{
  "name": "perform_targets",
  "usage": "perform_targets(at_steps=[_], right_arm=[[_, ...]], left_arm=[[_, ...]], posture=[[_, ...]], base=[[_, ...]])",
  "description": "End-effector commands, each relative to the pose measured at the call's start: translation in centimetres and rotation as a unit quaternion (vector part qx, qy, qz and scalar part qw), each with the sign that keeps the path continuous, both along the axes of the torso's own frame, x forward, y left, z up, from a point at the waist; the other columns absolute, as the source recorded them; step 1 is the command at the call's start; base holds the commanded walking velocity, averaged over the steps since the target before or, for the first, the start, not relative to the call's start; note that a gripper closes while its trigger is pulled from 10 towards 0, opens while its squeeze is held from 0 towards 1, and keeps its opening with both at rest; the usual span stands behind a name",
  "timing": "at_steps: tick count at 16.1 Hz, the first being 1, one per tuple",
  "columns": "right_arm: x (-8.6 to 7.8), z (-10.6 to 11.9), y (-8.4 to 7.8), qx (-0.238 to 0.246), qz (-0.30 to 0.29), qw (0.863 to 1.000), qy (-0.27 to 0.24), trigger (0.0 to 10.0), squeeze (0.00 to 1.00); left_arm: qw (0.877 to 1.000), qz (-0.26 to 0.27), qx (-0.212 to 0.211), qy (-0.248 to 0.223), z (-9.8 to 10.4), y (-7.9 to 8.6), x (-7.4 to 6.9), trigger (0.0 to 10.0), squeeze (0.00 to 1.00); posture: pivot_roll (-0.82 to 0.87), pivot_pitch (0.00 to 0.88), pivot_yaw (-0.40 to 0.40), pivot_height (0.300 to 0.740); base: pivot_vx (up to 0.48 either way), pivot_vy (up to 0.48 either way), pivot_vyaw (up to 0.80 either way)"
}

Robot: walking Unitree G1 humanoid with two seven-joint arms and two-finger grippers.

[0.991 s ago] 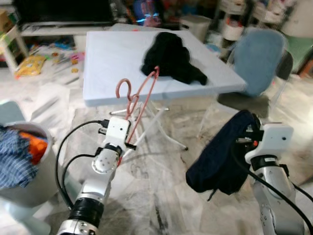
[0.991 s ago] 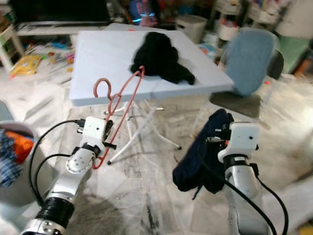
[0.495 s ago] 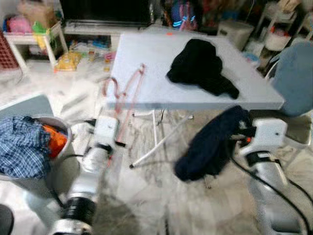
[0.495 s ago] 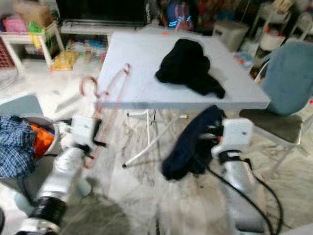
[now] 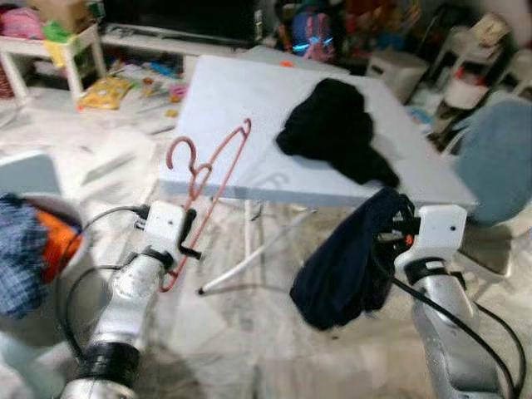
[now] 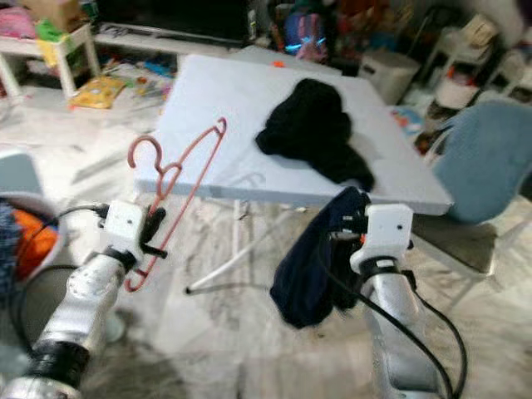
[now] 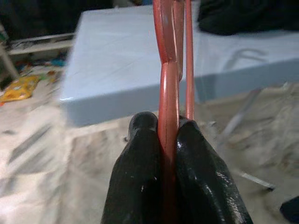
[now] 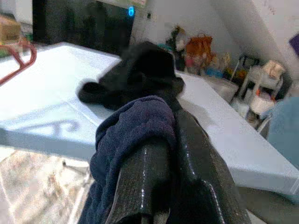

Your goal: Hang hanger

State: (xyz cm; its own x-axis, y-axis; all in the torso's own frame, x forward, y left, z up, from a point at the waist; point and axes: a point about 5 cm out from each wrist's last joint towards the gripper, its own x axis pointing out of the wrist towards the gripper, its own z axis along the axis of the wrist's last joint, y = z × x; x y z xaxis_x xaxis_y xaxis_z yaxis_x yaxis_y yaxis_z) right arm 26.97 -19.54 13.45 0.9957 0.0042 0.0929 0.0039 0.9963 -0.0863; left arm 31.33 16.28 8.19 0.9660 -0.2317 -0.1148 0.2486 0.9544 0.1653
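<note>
Nearest on the left, the left gripper point(image 7: 169, 140), clamped tight on a shoulder arm of a pink-red hanger point(image 5: 205, 189), both black fingers point(image 7: 140, 163) pressed against the wire. Hanger held up in the air, tilted, hook point(image 5: 182, 152) uppermost, in front of the near edge of the pale blue table point(image 5: 241, 116) and not touching it. On the right, at about the same nearness, the right gripper point(image 8: 163, 154), pinched shut on a dark navy garment point(image 5: 345, 262) that hangs in a loose bundle above the marble floor point(image 5: 249, 332). Far left, a laundry basket point(image 5: 37, 307) with blue checked and orange cloth inside. Beyond the grippers, on the tabletop, a heap of black clothing point(image 5: 332, 129). To the right of the table, a blue-grey chair point(image 5: 495, 162). Farthest back, a cluttered floor with toys and a low white shelf point(image 5: 50, 54).
</note>
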Motion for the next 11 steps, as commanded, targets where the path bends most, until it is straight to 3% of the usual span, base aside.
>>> perform_targets(at_steps=[1, 4, 7, 8, 11], right_arm=[[0.4, 0.9, -0.1, 0.003, 0.007, 1.000, -0.013, 10.0, 0.00], [0.8, 0.8, -0.5, -0.013, 0.001, 1.000, -0.006, 10.0, 0.00], [1.7, 0.7, 0.0, 0.028, -0.025, 0.999, -0.011, 10.0, 0.00], [1.8, 0.6, 0.2, 0.021, -0.031, 0.999, -0.011, 10.0, 0.00], [1.4, 0.5, 1.3, 0.010, 0.000, 1.000, -0.015, 10.0, 0.00]], left_arm=[[1.000, 0.021, 0.003, -0.020, 1.0, 0.8, 0.1, 10.0, 0.00], [0.998, 0.053, -0.006, -0.028, 1.0, 0.7, -0.6, 10.0, 0.00], [0.997, 0.063, -0.024, -0.032, 0.9, 0.0, -0.8, 10.0, 0.00], [0.997, 0.064, -0.028, -0.032, 1.0, 0.0, -0.7, 10.0, 0.00], [0.998, 0.056, -0.031, -0.027, 1.0, -0.2, -0.8, 10.0, 0.00]], posture=[[0.29, 0.000, -0.171, 0.740], [0.32, 0.000, -0.192, 0.740], [0.34, 0.000, -0.230, 0.740], [0.33, 0.000, -0.230, 0.740], [0.31, 0.000, -0.223, 0.740]], base=[[0.285, 0.000, 0.00], [0.284, 0.000, 0.00], [0.291, 0.000, 0.00], [0.296, 0.000, 0.00], [0.370, 0.000, 0.00]])
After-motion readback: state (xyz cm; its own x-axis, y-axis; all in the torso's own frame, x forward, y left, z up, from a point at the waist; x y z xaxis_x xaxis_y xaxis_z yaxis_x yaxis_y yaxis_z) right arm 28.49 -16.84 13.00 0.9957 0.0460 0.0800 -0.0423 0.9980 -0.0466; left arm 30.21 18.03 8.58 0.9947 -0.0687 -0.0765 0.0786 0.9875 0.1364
